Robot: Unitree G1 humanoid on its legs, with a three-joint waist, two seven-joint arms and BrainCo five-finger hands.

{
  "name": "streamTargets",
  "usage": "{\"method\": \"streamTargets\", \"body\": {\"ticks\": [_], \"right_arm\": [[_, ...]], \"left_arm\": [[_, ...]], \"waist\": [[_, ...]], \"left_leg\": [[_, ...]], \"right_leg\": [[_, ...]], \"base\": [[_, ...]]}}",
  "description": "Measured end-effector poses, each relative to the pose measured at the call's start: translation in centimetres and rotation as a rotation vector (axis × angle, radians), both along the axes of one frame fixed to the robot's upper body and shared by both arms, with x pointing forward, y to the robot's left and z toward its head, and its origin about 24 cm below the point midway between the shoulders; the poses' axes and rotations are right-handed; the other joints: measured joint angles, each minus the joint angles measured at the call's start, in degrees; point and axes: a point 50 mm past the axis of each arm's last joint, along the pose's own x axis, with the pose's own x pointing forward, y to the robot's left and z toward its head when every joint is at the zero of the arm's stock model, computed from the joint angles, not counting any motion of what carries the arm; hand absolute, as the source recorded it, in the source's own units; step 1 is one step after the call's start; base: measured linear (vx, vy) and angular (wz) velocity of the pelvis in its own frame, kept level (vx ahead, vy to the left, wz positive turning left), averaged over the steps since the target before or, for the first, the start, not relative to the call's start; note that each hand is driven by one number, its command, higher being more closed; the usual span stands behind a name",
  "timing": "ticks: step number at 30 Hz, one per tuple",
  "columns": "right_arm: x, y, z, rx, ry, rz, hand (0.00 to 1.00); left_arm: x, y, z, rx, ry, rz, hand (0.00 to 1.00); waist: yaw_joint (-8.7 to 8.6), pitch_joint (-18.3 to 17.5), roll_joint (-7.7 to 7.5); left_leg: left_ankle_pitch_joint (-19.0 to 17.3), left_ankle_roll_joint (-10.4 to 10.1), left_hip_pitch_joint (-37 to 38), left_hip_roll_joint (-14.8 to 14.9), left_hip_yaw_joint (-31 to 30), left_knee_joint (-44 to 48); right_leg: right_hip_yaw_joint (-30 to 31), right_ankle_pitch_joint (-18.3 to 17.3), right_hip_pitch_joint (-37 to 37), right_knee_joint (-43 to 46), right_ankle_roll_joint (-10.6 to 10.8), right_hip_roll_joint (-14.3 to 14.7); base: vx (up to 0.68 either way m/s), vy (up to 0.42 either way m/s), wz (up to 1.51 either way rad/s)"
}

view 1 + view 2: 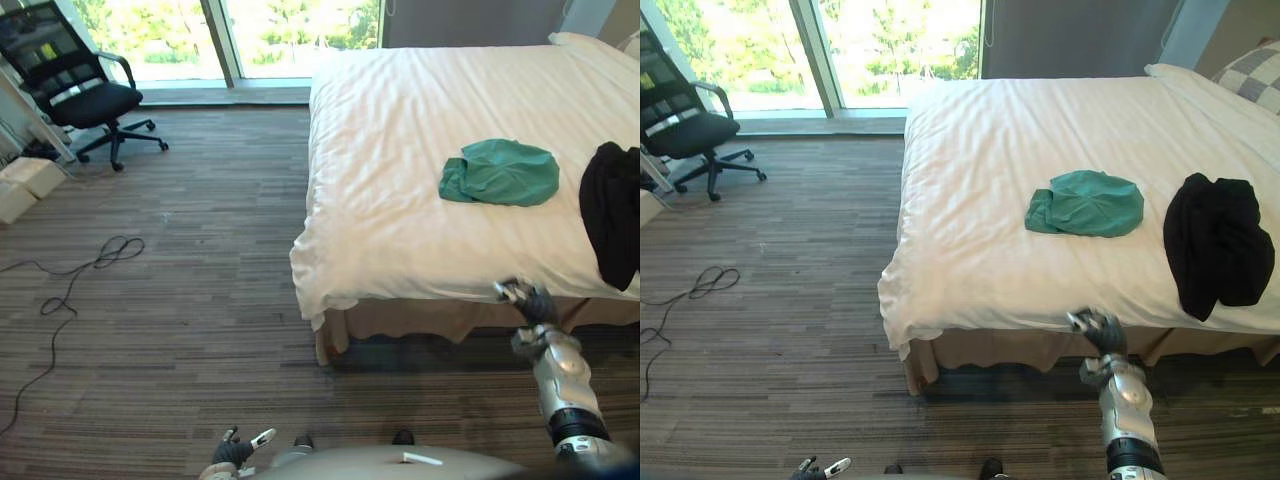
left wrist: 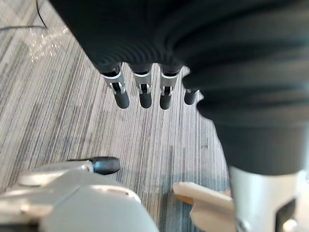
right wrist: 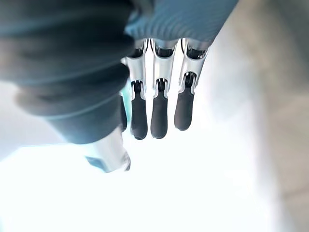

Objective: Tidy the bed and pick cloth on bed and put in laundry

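Bed: A wide bed (image 1: 380, 150) with a white sheet fills the right of the scene. Its near edge faces you.
Green cloth: A green cloth (image 1: 500, 172) lies bunched in the middle of the sheet, untouched.
Black cloth: A black cloth (image 1: 1218, 245) lies to its right, draped towards the near edge, apart from the green one.
Right hand: Your right hand (image 1: 1098, 330) is at the near edge of the bed, on the near side of the green cloth and not touching it. Its fingers (image 3: 159, 113) are partly curled and hold nothing.
Left hand: Your left hand (image 1: 235, 450) hangs low at the near left, over the striped floor (image 1: 180, 280). Its fingers (image 2: 142, 94) are relaxed and empty.
Step in hand: I judge this to be the tidying of the sheet's near edge.
Doing it well: When you turn to the cloth, carry the right hand far across the sheet until the fingertips are over the green heap. Come down onto the bunched middle, then curl the fingers so you gather cloth and not sheet. Lift straight up, so the sheet stays smooth.
Risk: Pinching the sheet along with the cloth would rumple the bed.
Right eye view: It gives the black cloth whole, plus a checked pillow (image 1: 1248, 75) at the far right.
Left eye view: It cuts the black cloth at the edge, but shows the whole black office chair (image 1: 85, 90) at the far left.
Right wrist view: It settles the finger state, which the eye views leave unclear.
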Motion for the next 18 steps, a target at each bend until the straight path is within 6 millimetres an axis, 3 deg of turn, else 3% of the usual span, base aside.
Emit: {"method": "streamTargets", "body": {"ticks": [2, 4, 7, 9, 10, 12, 14, 18], "right_arm": [[0.5, 2.2, 2.5, -0.017, -0.11, 0.149, 1.0], [1.1, 5.8, 4.5, -0.015, -0.17, 0.319, 1.0], [2.8, 9.3, 5.6, -0.01, -0.166, 0.452, 1.0], [5.1, 12.9, 9.3, -0.054, -0.24, 0.56, 1.0], [5.7, 13.7, 10.5, -0.067, -0.269, 0.574, 1.0], [7.7, 15.8, 15.4, -0.113, -0.38, 0.583, 1.0], [8.5, 17.2, 18.4, -0.145, -0.444, 0.588, 1.0], [9.2, 19.4, 21.8, -0.231, -0.494, 0.6, 1.0]], "left_arm": [[-0.1, -0.1, 0.1, 0.001, -0.007, -0.013, 0.0], [-0.6, 0.5, 0.3, 0.023, -0.018, -0.014, 0.0], [-0.3, 1.0, 0.6, 0.046, -0.04, -0.018, 0.0], [1.8, 1.3, 1.3, 0.067, -0.127, -0.036, 0.0], [2.4, 1.4, 1.5, 0.074, -0.152, -0.042, 0.0], [4.9, 2.2, 2.8, 0.11, -0.261, -0.069, 0.0], [5.7, 2.9, 3.3, 0.134, -0.298, -0.079, 0.0], [7.3, 2.9, 4.4, 0.14, -0.401, -0.099, 0.0]], "waist": [[0.14, -0.15, -0.33], [0.65, -0.13, -2.1], [2.75, 0.95, -3.57], [4.82, 5.58, -4.22], [5.5, 7.01, -4.39], [8.2, 12.19, -5.12], [9.92, 16.76, -5.62], [11.34, 20.81, -5.47]], "left_leg": [[1.0, 0.13, -0.28, 0.0, -1.35, 0.31], [1.55, 0.17, -0.46, -0.22, -2.55, 0.39], [1.58, 0.21, -1.17, -0.86, -2.97, 1.16], [1.48, 0.32, -3.57, -1.46, -4.76, 2.43], [1.46, 0.36, -4.59, -1.48, -5.11, 2.87], [1.44, 0.39, -9.35, -1.15, -6.51, 4.68], [1.44, 0.39, -11.74, -1.22, -7.42, 6.5], [1.36, 0.63, -18.15, -1.87, -8.4, 8.76]], "right_leg": [[-0.66, 0.18, 0.52, 0.3, 0.18, 0.11], [-1.65, 0.5, 0.54, 0.81, -0.65, -0.19], [-1.88, 0.51, 0.48, 0.8, -0.67, -0.53], [-3.87, 0.51, 0.03, 0.83, -0.67, -1.16], [-4.24, 0.52, -0.57, 0.89, -0.67, -1.28], [-4.78, 0.56, -4.68, 2.47, -0.73, -1.41], [-4.86, 0.62, -6.05, 3.19, -0.82, -1.64], [-5.01, 1.67, -11.04, 3.81, -0.58, -2.41]], "base": [[0.15, 0.011, 0.17], [0.19, 0.031, 0.23], [0.13, 0.033, 0.18], [0.01, 0.026, 0.44], [-0.03, 0.03, 0.44], [-0.04, 0.028, 0.32], [-0.03, 0.022, 0.28], [-0.01, 0.056, 0.16]]}}
